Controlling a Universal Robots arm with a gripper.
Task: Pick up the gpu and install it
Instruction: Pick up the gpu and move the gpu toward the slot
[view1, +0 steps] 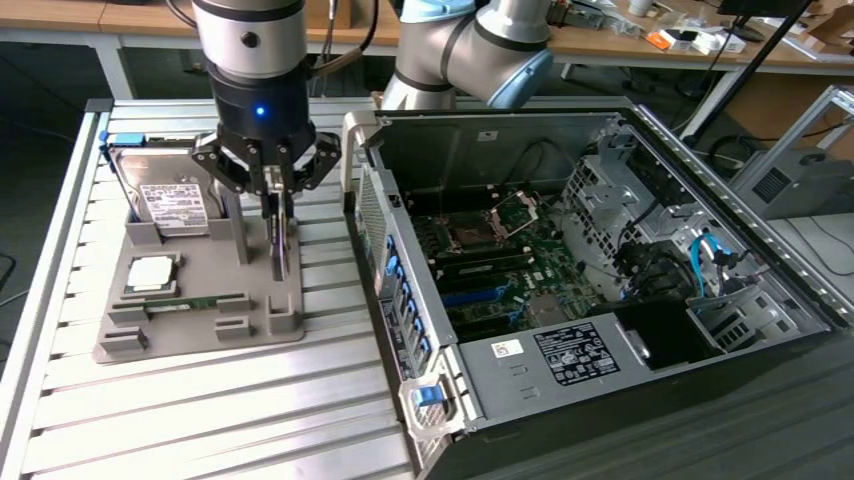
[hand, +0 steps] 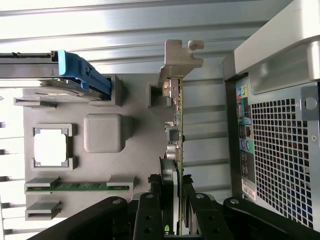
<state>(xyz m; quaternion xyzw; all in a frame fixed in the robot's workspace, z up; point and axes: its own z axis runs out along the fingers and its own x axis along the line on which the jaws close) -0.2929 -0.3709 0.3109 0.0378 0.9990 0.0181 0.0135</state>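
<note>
The gripper (view1: 276, 188) pinches the gpu (view1: 278, 245) by its upper edge, keeping it upright and edge-on at the tray (view1: 200, 330) beside the open case (view1: 481, 150), likely so its connector edge stays free for seating.

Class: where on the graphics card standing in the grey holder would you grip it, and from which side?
Take its upper long edge from straight above, pinching the two flat faces. The graphics card stands on edge in the grey holder, leaving those faces free. The gripper holds it there.
</note>
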